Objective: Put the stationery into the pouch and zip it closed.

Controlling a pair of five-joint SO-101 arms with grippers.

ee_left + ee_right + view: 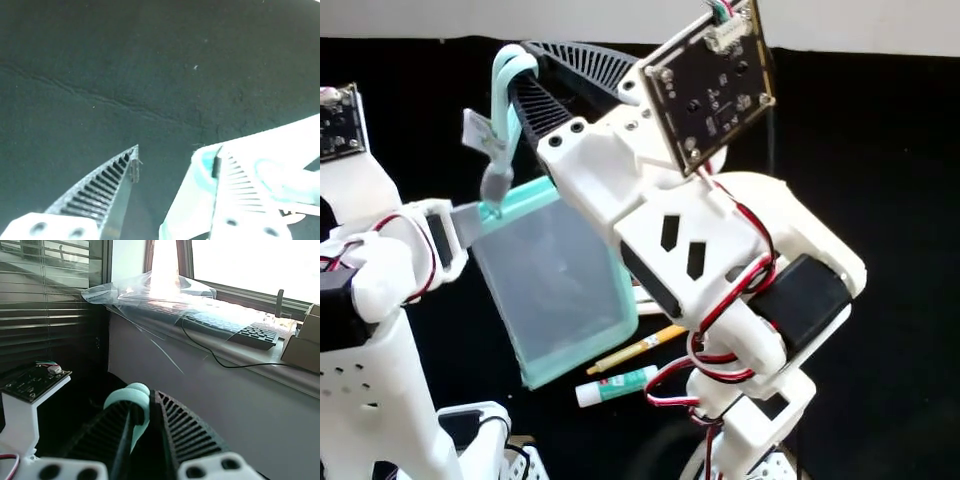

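A translucent pouch (560, 290) with a teal rim hangs tilted above the black table. My right gripper (520, 75) is shut on the teal loop (132, 402) that runs down to the pouch's upper corner. My left gripper (175, 155) is at that same corner with its jaws spread apart; the pouch's teal edge (200, 165) rests against one finger (235, 190), and dark table shows in the gap. A yellow pencil (640, 348) and a white-and-green glue stick (617, 386) lie on the table beside the pouch's lower edge.
The right arm's white body (720, 270) stands over the middle of the table and hides what lies under it. A black cloth (150, 75) covers the table. Behind the table are a wall and a windowsill (225, 335) with a keyboard.
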